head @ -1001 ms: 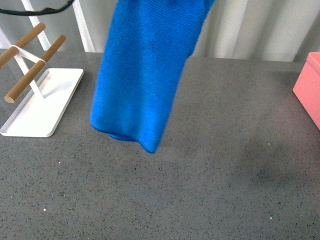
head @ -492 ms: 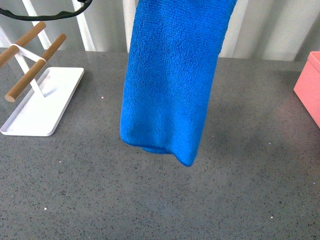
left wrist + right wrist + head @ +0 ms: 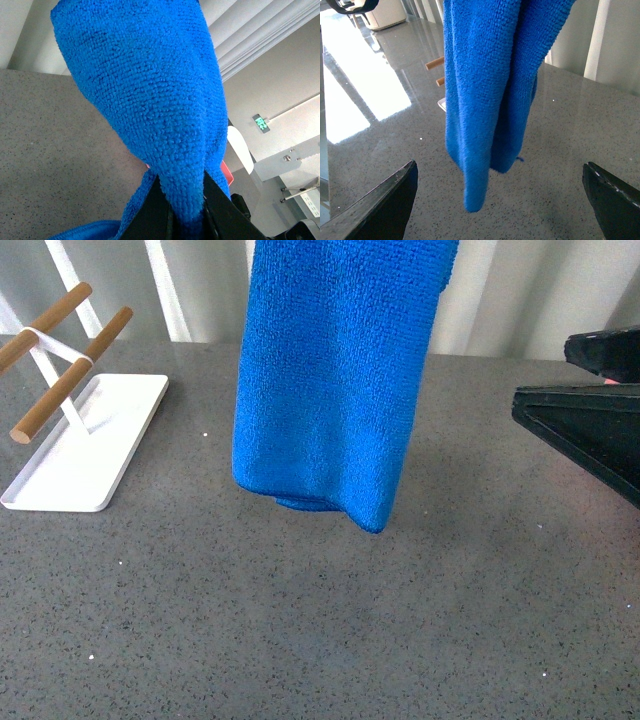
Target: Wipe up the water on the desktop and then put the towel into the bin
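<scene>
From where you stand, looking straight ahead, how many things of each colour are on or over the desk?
Blue: 1 towel
White: 1 tray
Brown: 2 wooden rods
Black: 1 right end effector
Pink-red: 1 bin
Total: 6

Towel [image 3: 335, 380] hangs over mid worktop [image 3: 400, 620]. Tray [image 3: 90, 450] on worktop, left of towel. Right gripper [image 3: 540, 372] at right, apart from towel.

My left gripper [image 3: 187, 220] is up high, its black fingers [image 3: 155, 215] pinched tight on the towel [image 3: 150, 100]. My right gripper [image 3: 499, 170] pokes in from my right side, jaws spread wide, holding nothing
</scene>
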Action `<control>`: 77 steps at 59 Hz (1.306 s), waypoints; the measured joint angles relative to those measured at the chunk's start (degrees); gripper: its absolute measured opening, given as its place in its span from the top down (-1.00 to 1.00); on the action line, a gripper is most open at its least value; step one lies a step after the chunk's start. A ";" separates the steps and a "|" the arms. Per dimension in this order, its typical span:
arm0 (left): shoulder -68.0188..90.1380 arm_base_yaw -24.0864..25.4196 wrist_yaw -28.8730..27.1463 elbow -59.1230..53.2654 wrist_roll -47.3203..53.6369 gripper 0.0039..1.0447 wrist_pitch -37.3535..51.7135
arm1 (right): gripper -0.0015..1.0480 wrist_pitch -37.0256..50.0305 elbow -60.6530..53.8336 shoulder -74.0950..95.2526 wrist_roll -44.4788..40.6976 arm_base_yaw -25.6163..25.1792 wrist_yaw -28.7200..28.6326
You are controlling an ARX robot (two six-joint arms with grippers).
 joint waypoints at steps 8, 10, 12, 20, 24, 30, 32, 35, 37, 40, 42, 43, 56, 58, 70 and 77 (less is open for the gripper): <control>0.00 -0.07 0.42 0.74 -0.79 0.91 -0.50 | -0.86 0.37 4.28 3.06 -0.63 1.49 -0.11; 0.00 -0.09 0.42 0.85 -0.94 0.91 -0.59 | -0.86 0.37 5.07 3.78 -0.68 1.75 -0.09; 0.00 -0.11 0.55 0.92 -1.11 0.91 -0.72 | -0.86 0.31 5.88 4.48 -0.79 1.97 -0.02; 0.00 -0.37 0.81 0.96 -1.88 0.91 -0.92 | -0.86 0.46 8.39 6.95 -1.07 3.26 -0.02; 0.00 -0.52 0.92 1.16 -2.27 0.91 -1.38 | -0.86 0.87 9.44 8.35 -1.11 4.44 0.00; -0.04 -0.70 0.96 1.53 -2.64 0.91 -1.38 | -0.85 0.83 10.47 9.55 -1.18 5.79 0.90; -0.11 -0.74 0.98 1.60 -2.73 0.91 -1.38 | -0.77 1.03 10.62 9.86 -1.14 6.21 1.11; -0.22 -0.74 1.20 1.64 -3.10 0.91 -1.38 | -0.64 1.55 10.78 10.23 -1.07 6.69 1.31; -0.33 -0.74 1.31 1.66 -3.34 0.91 -1.38 | -0.54 2.08 10.82 10.43 -1.01 6.95 1.49; -0.42 -0.74 1.38 1.70 -3.56 0.91 -1.38 | -0.40 2.78 10.86 10.62 -0.83 7.23 1.66; -0.46 -0.76 1.38 1.75 -3.72 0.91 -1.38 | -0.30 3.37 10.91 10.75 -0.57 7.34 1.64; -0.52 -0.76 1.38 1.75 -3.74 0.91 -1.38 | -0.27 3.54 10.93 10.80 -0.55 7.37 1.64; -0.70 -0.76 1.88 1.84 -4.42 0.91 -1.60 | 0.38 5.05 11.15 11.19 0.92 7.28 1.88; -0.70 -0.72 1.99 1.84 -4.52 0.91 -1.60 | 0.52 5.05 11.15 11.19 0.98 7.15 1.88; -0.70 -0.44 2.25 1.84 -4.57 0.91 -1.75 | 0.94 5.42 11.15 11.19 1.44 5.79 1.57; -0.70 -0.31 2.47 1.84 -4.57 0.91 -1.90 | 0.94 5.66 11.15 11.17 1.84 4.85 1.20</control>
